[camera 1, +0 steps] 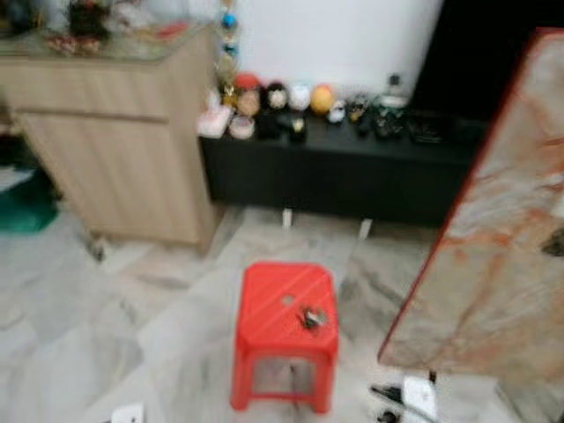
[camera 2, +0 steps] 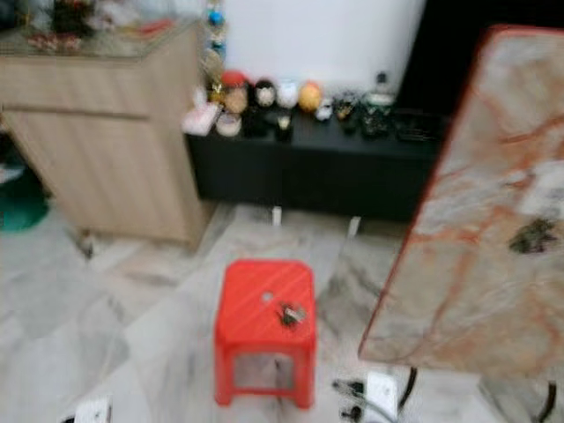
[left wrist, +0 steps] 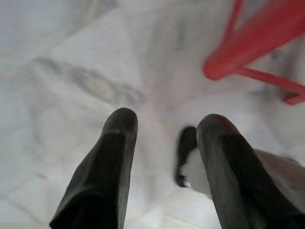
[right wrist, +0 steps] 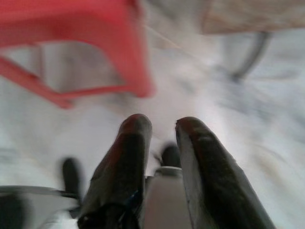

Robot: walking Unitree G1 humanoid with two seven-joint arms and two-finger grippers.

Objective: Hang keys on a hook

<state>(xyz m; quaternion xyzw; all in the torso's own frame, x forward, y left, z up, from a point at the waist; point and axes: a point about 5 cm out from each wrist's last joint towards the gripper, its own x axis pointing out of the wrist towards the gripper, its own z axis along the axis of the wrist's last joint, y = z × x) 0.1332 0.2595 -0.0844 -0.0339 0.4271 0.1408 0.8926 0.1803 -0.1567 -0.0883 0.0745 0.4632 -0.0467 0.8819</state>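
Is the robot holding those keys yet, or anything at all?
Nothing held. The keys lie on the red stool; left gripper and right gripper are open, empty, well above the floor.

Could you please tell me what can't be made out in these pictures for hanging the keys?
- Keys on the red stool: head views are blurred, so their count and ring are unclear.
- Small items on the black cabinet: too blurred to identify, and no hook can be made out.
- Marble table: cut off by the frame edge.

You've got a glossy red plastic stool (camera 1: 286, 308) on polished grey-veined marble floor (camera 1: 106, 335). The cabinet (camera 1: 123, 150) looks like pale matt wood grain, and the slab (camera 1: 502, 238) has a smooth, orange-streaked marble finish. The keys (camera 1: 312, 318) look metal.
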